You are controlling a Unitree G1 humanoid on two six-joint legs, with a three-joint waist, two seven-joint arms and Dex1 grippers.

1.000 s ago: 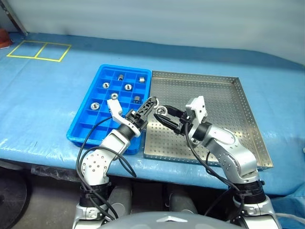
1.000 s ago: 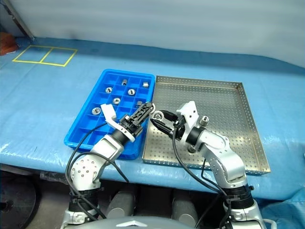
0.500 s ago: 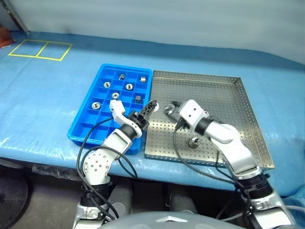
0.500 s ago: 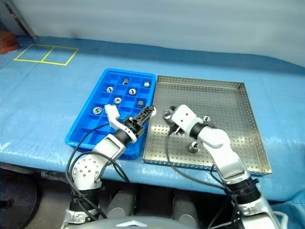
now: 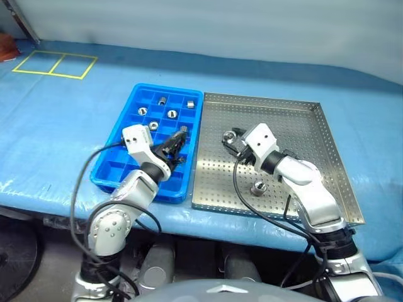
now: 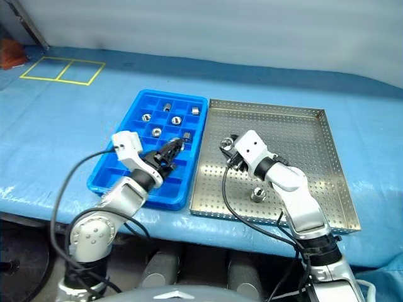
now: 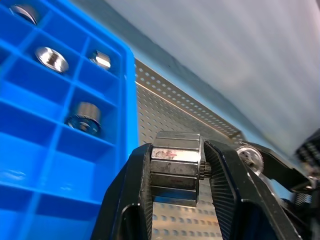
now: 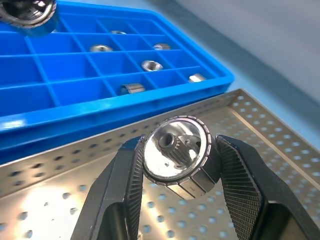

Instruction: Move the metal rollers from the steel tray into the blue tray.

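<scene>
My left gripper (image 5: 177, 145) hangs over the right side of the blue tray (image 5: 114, 168), shut on a metal roller (image 7: 175, 167) that sits between its black fingers (image 7: 134, 197). My right gripper (image 5: 229, 138) is above the near-left part of the steel tray (image 5: 296, 129), shut on another roller (image 8: 177, 155) with its dark hole facing the wrist camera. One loose roller (image 5: 257, 187) stands on the steel tray's perforated floor. Several rollers (image 5: 172, 114) lie in the far compartments of the blue tray.
The two trays sit side by side on a blue cloth-covered table (image 5: 63, 119). A yellow taped rectangle (image 5: 55, 64) marks the cloth at the far left. The near rows of the blue tray hold nothing.
My left gripper has swung left from the trays' shared edge to over the blue tray, rolling its wrist. My right gripper has shifted a little right with its roller.
</scene>
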